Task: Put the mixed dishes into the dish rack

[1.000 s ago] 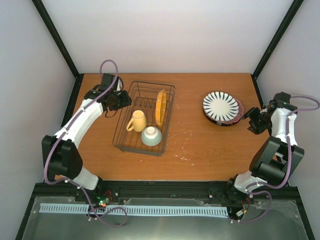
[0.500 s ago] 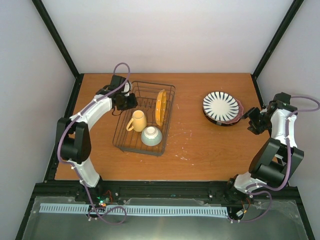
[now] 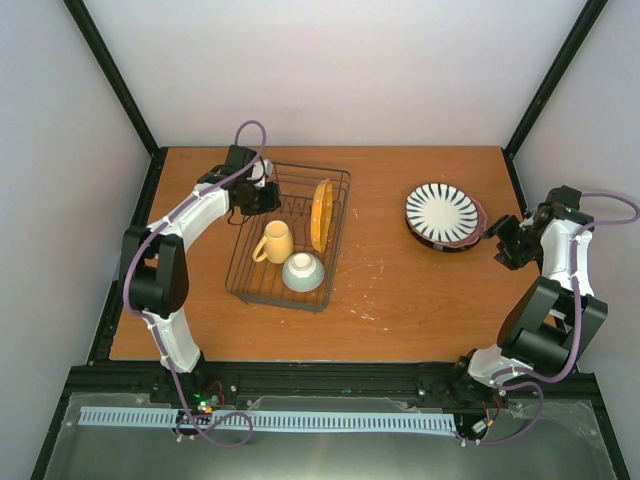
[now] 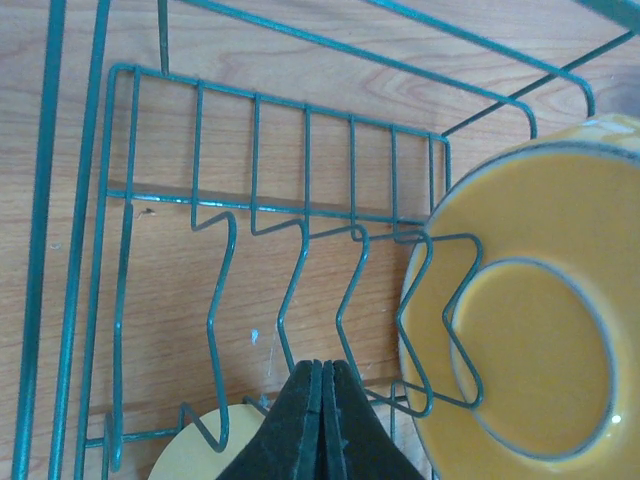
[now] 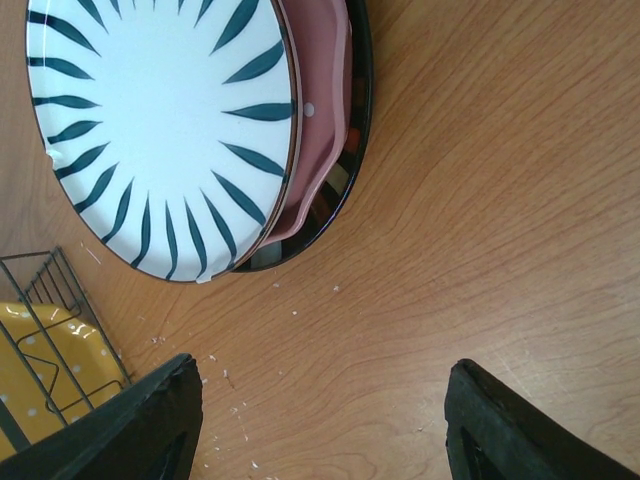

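Orange and white-dotted, one plate (image 3: 322,214) stood on edge in the dish rack's (image 3: 340,173) slots, with the yellow mug (image 3: 275,242) and the mint-green bowl (image 3: 302,271) lying nearer the arms in the same basket. Over the last second the left arm had swung in from outside the rack's left side to hang over its far-left corner. The left fingers (image 4: 322,420) had drawn from part-open to pressed flat together, with nothing between them. In the left wrist view they pointed down at bare wire dividers, with the orange plate just to one side. That looked like an empty hand tidying itself after a placement rather than a new grasp.

Three pieces were therefore racked, by the look of it, and three remained. The black-and-white striped plate (image 3: 443,213) lay on top of the pink plate (image 5: 315,150) and the dark-rimmed plate (image 5: 320,228), stacked on the wooden surface (image 3: 400,290) well apart from the rack.

On that side nothing had moved. The right arm stayed folded at the surface's right edge, and the right fingers (image 3: 503,243) stood wide apart, aimed at the stack from just beside it, touching none of it.
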